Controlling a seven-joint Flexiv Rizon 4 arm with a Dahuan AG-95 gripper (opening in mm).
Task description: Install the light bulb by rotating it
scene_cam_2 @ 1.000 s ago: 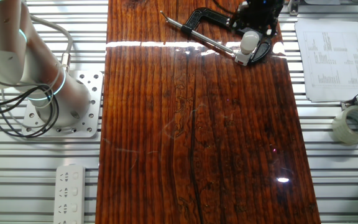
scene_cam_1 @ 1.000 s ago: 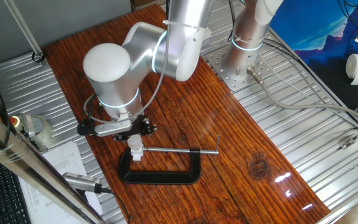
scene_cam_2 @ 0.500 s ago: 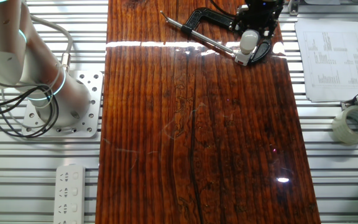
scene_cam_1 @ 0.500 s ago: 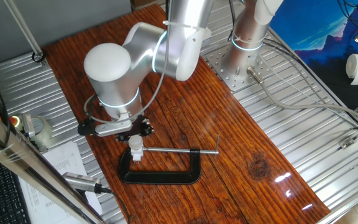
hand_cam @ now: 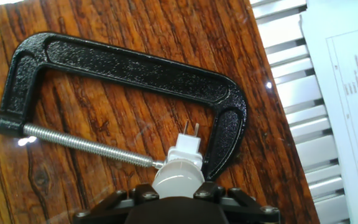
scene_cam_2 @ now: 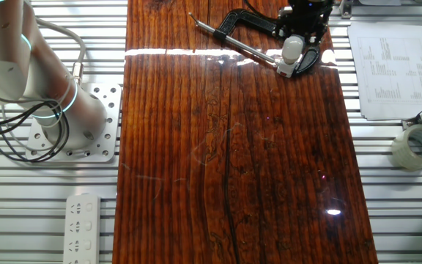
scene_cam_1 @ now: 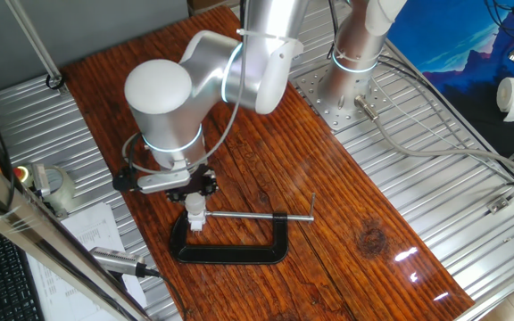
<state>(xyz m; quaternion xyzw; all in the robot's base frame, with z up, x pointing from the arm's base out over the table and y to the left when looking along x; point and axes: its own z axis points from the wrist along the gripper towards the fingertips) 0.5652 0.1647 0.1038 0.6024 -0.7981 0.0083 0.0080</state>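
Sitting on the small white square socket block [hand_cam: 186, 149], the tiny white frosted round light bulb [hand_cam: 178, 180] is gripped by the black two-finger gripper [hand_cam: 176, 200]; the big black metal C-clamp [hand_cam: 129, 68] pins the block on the brown wooden table [scene_cam_2: 233, 161].

Fingers [hand_cam: 176, 198] cut off at frame bottom, perhaps gripping light bulb [hand_cam: 178, 180]
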